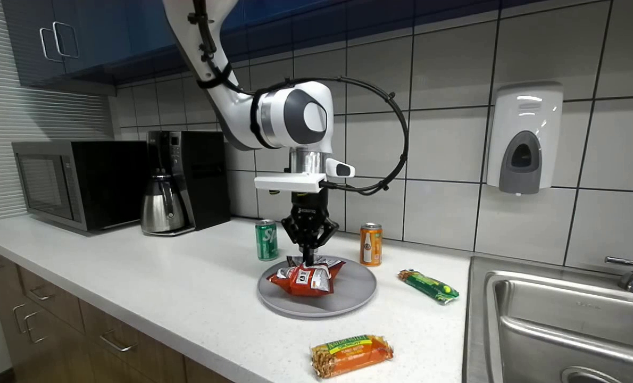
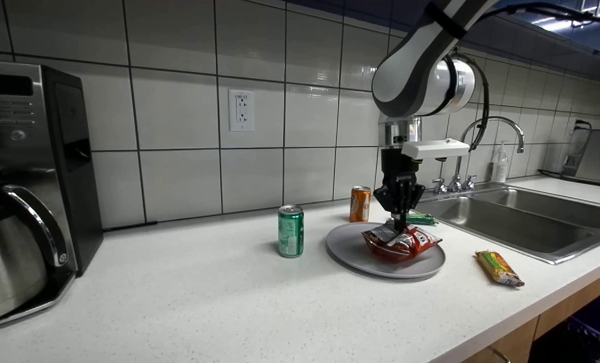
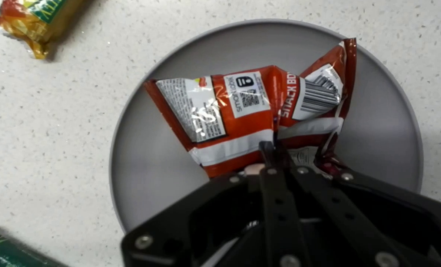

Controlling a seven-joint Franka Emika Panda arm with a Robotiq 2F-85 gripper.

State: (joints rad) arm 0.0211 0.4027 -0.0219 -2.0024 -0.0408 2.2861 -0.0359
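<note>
Wrist view, red bag (image 3: 250, 122), pinched in gripper (image 3: 274, 148)

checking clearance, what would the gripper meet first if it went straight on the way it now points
The gripper points down, jaws shut on the bag; beyond that, the plate would likely come first. Whether the bag touches it is unclear.

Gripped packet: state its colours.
The packet is mostly red with a white band, clearest in the wrist view.
</note>
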